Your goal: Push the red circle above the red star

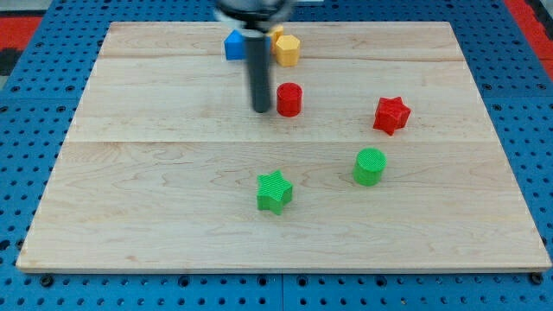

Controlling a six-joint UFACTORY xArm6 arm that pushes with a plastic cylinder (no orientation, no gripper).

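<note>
The red circle [289, 99] is a short red cylinder standing on the wooden board, about midway across in the upper part. The red star [391, 115] lies to its right and slightly lower, well apart from it. My tip [262, 111] is the lower end of the dark rod. It stands just left of the red circle, very close to it or touching its left side.
A green circle [370, 166] and a green star [275, 191] lie lower on the board. A blue block [234, 45] and a yellow hexagon [287, 49] sit near the top edge behind the rod. The wooden board [130, 173] rests on a blue pegboard.
</note>
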